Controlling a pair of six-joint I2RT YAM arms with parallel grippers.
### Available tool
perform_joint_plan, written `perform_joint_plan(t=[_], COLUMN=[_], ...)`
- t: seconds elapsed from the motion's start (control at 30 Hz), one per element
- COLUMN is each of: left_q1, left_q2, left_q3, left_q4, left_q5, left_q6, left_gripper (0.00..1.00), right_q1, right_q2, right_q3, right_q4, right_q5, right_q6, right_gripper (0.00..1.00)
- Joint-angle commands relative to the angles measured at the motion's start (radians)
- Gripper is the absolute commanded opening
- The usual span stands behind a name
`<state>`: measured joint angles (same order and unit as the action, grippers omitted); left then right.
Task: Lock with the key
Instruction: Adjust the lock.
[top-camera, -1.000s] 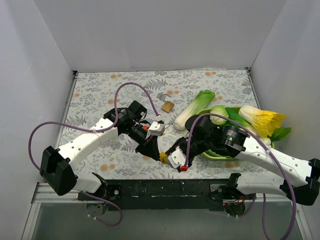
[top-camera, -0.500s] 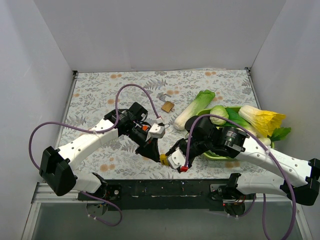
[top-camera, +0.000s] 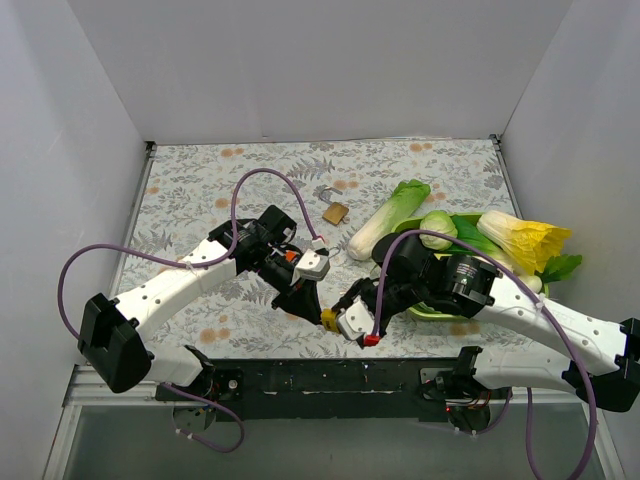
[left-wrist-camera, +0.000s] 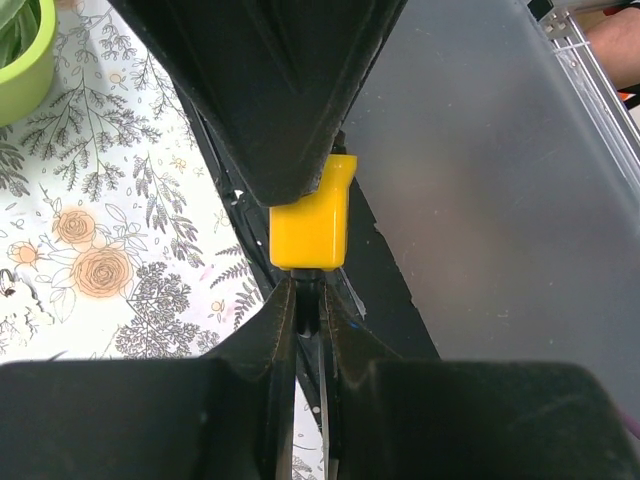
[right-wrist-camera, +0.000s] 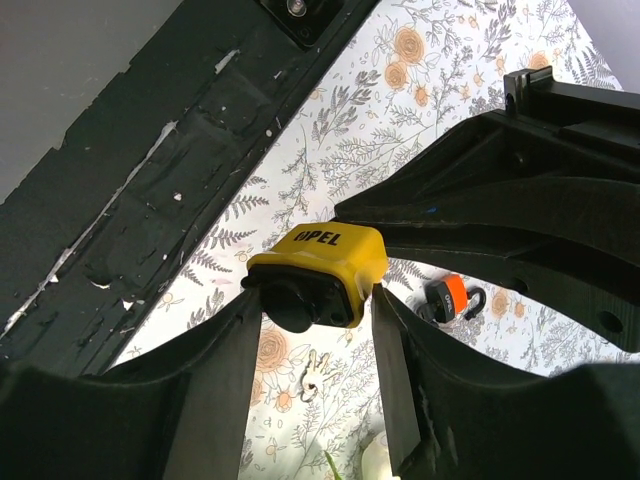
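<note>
The yellow padlock with a key (left-wrist-camera: 312, 222) in it hangs well above the near edge of the flower-printed counter (top-camera: 190, 190), caught between the two arms. The right pincer (right-wrist-camera: 315, 312) is opening around the sides of the blocky yellow padlock. The left pincer (left-wrist-camera: 308, 300) is nearly closed on the key that sticks out of the padlock, and appears to pinch it.

The key's long axis runs straight from one pincer to the other, so the head sits in the left fingers and the blade points into the yellow padlock.

The brass padlock with the silver shackle (top-camera: 334, 212) lies flat farther up the counter, beyond both pincers and well apart from the key. Its shackle end is turned toward the far left. It lies roughly straight up the counter from the key. The left pincer looks slightly the nearer of the two, though not by much. Whether the shackle is open is too small to tell.

By count:
- One key and three padlocks.
- Two pincers, only the left one on the key.
- One lime-green bowl (top-camera: 425, 312) on the right.
- Three leafy vegetables around the bowl: a long green-and-white cabbage (top-camera: 390, 218), a small round green head (top-camera: 437, 225) and a pale yellow-tipped cabbage (top-camera: 520, 238).
</note>
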<state>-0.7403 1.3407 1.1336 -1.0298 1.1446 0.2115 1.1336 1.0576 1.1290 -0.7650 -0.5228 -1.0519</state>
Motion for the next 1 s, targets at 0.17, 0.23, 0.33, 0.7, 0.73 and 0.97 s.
perform_joint_plan(t=[0.17,0.23,0.33,0.7,0.73,0.97], left_q1=[-0.011,-0.011,-0.011,-0.013,-0.013,-0.013], left_q2=[-0.025,-0.025,-0.025,-0.028,-0.028,-0.043], left_q3=[0.017,0.017,0.014,0.023,0.023,0.012], left_q4=[0.002,0.001,0.002,0.019,0.022,0.111], left_q5=[0.049,0.047,0.041,0.049,0.049,0.092], left_q6=[0.055,0.061,0.063,0.037,0.032,-0.081], left_gripper=[0.00,0.00,0.00,0.00,0.00,0.00], right_q1=[0.002,0.002,0.002,0.002,0.002,0.002], right_q2=[0.001,0.005,0.007,0.033,0.038,0.039], right_q3=[0.066,0.077,0.080,0.077,0.077,0.037], right_q4=[-0.033,-0.052,-0.062,-0.040,-0.040,0.035], right_q5=[-0.013,-0.013,-0.013,-0.025,-0.025,0.001], right_q6=[0.001,-0.002,-0.003,0.007,0.004,0.024], right_gripper=[0.56,0.57,0.58,0.38,0.34,0.27])
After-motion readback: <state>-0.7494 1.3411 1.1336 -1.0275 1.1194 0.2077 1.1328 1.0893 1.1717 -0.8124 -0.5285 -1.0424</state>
